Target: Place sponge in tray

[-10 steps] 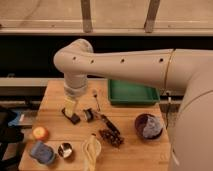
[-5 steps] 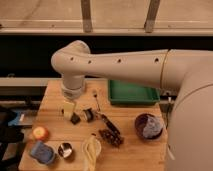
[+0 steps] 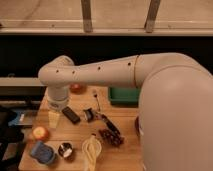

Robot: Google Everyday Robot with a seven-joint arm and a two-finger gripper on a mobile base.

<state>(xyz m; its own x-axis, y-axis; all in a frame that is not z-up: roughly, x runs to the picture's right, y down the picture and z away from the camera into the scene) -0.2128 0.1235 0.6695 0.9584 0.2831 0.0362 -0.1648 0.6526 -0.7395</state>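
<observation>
Over the left half of the wooden surface (image 3: 80, 131), the tool (image 3: 53, 119) hangs with jaws apart and empty. The sponge (image 3: 42, 152) lies at the near left corner, well apart from the tray (image 3: 123, 95) on the far side. Hazard: a red fruit (image 3: 40, 133) and a small cup (image 3: 65, 149) crowd the sponge. An off-centre descent could knock either one or push the sponge over the edge.

Downward view over arm (image 3: 100, 72), pincer (image 3: 53, 119) beneath

Looks like a robot test lab: wooden table (image 3: 77, 131) strewn with mixed props, apple (image 3: 40, 133), green tray (image 3: 122, 95), metal-framed glazing (image 3: 87, 15) behind.
</observation>
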